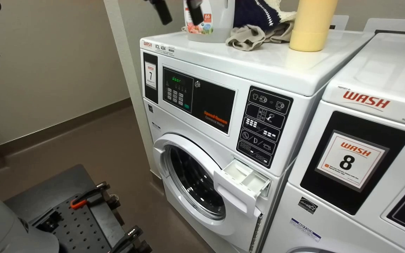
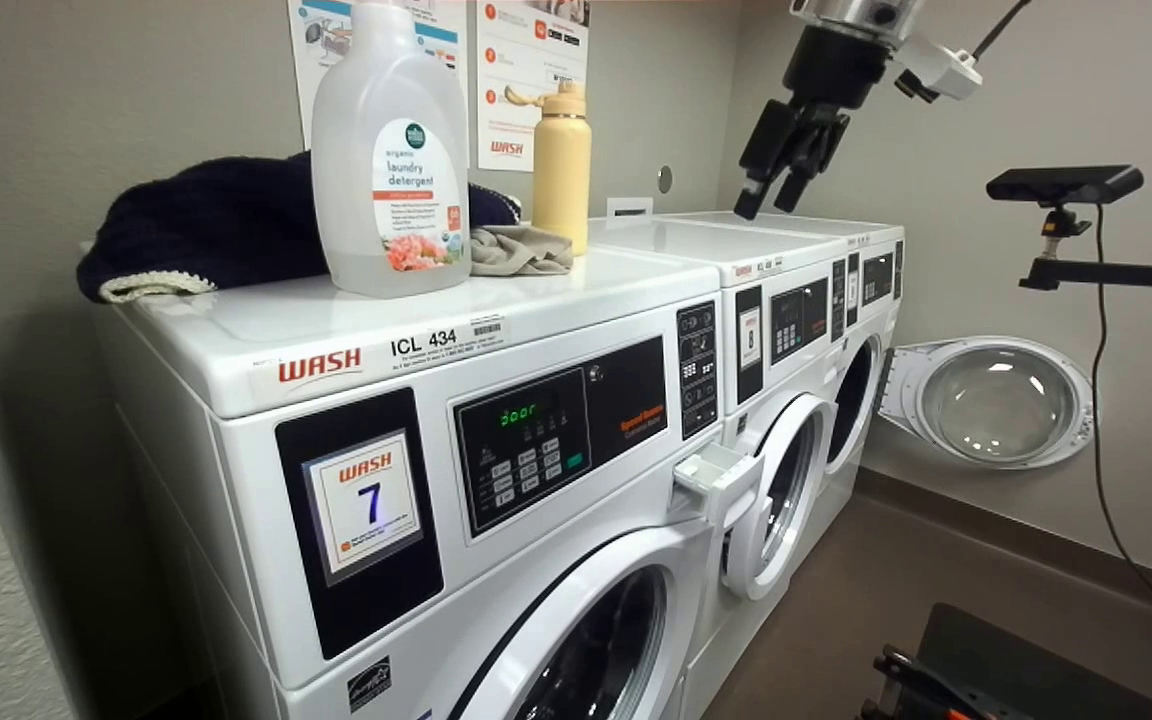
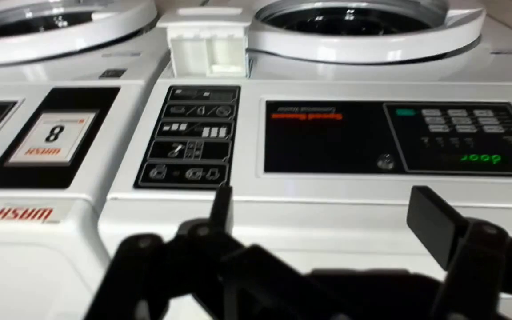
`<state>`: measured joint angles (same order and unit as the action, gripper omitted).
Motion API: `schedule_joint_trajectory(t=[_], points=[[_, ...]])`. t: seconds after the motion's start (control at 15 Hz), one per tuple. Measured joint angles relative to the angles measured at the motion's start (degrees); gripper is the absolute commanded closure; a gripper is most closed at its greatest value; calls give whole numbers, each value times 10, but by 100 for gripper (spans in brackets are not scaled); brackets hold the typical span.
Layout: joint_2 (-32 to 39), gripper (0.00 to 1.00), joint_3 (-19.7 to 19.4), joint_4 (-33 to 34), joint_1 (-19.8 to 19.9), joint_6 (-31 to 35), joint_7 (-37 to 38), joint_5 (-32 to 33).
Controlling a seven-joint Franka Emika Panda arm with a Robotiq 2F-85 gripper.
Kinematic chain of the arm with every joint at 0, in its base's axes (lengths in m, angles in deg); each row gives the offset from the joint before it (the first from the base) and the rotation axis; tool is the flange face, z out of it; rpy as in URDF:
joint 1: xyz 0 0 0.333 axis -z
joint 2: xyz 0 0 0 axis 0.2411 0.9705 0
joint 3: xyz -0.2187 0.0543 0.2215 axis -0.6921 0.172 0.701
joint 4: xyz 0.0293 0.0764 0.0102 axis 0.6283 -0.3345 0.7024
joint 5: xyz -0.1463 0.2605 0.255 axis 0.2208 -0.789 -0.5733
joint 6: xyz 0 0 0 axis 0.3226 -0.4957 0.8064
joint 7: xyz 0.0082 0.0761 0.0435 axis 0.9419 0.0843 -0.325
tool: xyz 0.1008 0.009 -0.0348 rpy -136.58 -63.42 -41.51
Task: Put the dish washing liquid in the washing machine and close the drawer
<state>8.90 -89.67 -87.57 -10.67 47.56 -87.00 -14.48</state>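
A heap of dark cloth [image 2: 211, 225], far left in an exterior view, lies on top of the washer [image 2: 526, 580] marked 7, behind the detergent jug [image 2: 388, 165], which stands upright near the washer's front edge, held by nothing. Grey cloth [image 2: 521, 252] shows between it and a yellow bottle [image 2: 563, 170]. At the right side of the washer's front, the drawer [image 2: 726, 480] juts out, its compartments facing up; whether they hold any detergent I cannot tell from where I stand. Farther right, the tool [image 2: 769, 203] hangs in the air, well apart from the jug, its two fingers [image 3: 436, 226] spread wide; the wrist view shows only the washer beyond the gap, so it grips nothing.

The drawer is out and ready to be filled. Pouring looks to me still to come, with the jug parked upright and out of the tool's grasp, though nothing here proves it: both exterior views cut off the jug's top. Closing the drawer is left undone. If the pour remains, the next move, I judge, calls for the tool to take hold of the jug; if not, for a push on the drawer's face.
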Motion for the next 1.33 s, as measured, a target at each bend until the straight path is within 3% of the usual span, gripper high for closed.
schedule_joint_trajectory(t=[0.27,0.53,0.87,1.33], points=[[97,0,-74,102,-22,32,-173,-20],[191,0,-109,198,-60,31,-336,-109],[295,0,-84,288,-66,30,-442,-197],[407,0,-16,394,-26,31,-466,-232]])
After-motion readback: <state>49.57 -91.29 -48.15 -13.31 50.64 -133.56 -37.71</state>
